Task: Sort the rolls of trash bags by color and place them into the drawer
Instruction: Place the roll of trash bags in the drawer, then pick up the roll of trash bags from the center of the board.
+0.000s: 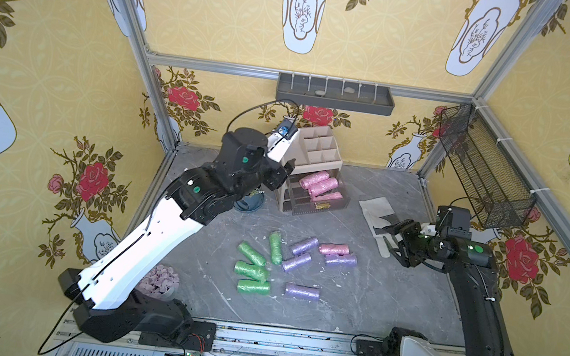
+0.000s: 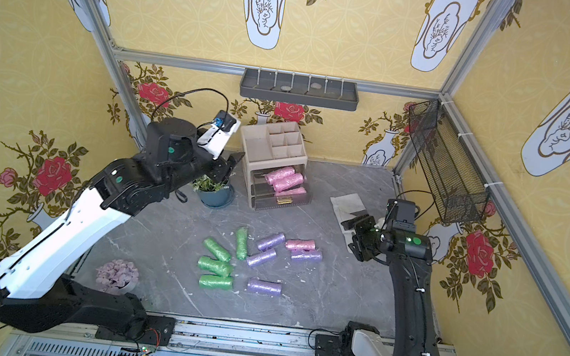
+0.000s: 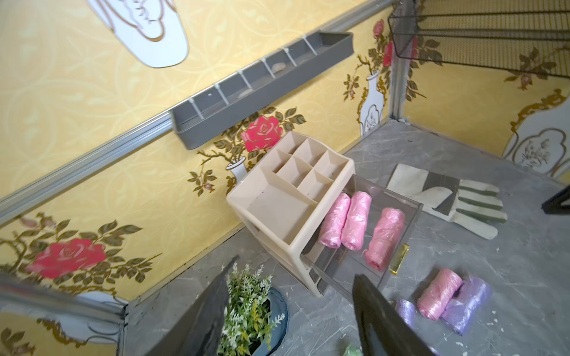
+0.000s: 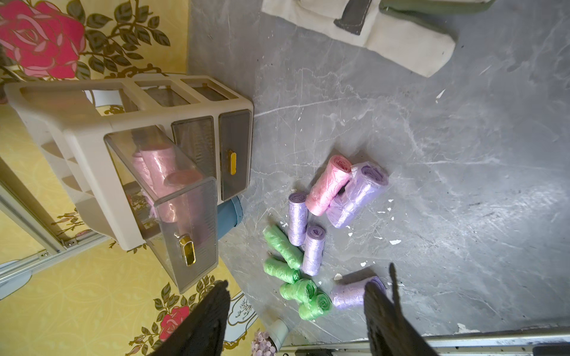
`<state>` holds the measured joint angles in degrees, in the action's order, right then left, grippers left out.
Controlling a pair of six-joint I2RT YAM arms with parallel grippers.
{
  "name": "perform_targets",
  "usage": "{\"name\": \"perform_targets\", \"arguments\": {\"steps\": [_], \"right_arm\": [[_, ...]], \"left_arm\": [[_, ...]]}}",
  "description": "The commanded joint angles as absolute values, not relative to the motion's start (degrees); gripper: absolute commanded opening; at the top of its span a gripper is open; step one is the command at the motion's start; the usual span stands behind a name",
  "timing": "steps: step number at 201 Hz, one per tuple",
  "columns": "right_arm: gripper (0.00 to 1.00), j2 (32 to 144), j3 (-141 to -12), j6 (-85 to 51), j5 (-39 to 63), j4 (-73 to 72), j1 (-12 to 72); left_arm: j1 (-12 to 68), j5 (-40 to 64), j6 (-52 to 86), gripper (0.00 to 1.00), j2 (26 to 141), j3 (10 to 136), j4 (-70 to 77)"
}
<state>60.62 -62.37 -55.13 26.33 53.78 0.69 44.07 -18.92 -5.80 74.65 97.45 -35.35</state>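
Nearest you, both arms rise from the front edge of the table (image 1: 371, 310). The loose rolls lie in the middle of it: four green rolls (image 1: 252, 253), four lilac rolls (image 1: 302, 291) and one pink roll (image 1: 334, 249) touching a lilac one. Your right arm stands up, then bends in toward the middle. The right gripper (image 1: 392, 243) hangs by a glove (image 1: 372, 213), jaws wide apart and empty. Your left arm reaches far back and high. The left gripper (image 2: 232, 164) points nearly sideways over a little plant (image 2: 214, 188), just beside the open drawer (image 1: 304, 207), jaws wide apart with nothing in them. Three pink rolls (image 1: 323, 186) lie inside that drawer.
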Motion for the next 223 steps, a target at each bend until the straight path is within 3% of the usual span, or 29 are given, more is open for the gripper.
{"name": "perform_targets", "arguments": {"steps": [1, 26, 72, 150, 223], "right_arm": [[0.70, 61.2, -61.7, -59.6, 23.4, 50.3, 3.0], [0.69, 61.1, -60.0, -63.2, 22.2, 48.3, 5.3], [0.65, 60.8, -53.8, -74.5, 19.0, 39.5, 11.6], [0.53, 72.0, -52.7, -90.2, 10.1, 30.0, 23.4], [0.48, 78.1, -51.5, -97.0, 8.6, 23.5, 27.2]], "left_arm": [[43.8, -26.8, -0.8, 0.68, 70.0, 91.8, -31.3], [43.3, -34.6, 5.3, 0.69, 65.2, 88.3, -37.2], [42.8, -40.2, 13.0, 0.71, 55.4, 77.7, -42.1], [42.6, -42.7, 19.7, 0.75, 48.3, 66.2, -47.8], [42.1, -41.0, 21.7, 0.75, 46.6, 60.0, -45.9]]}}
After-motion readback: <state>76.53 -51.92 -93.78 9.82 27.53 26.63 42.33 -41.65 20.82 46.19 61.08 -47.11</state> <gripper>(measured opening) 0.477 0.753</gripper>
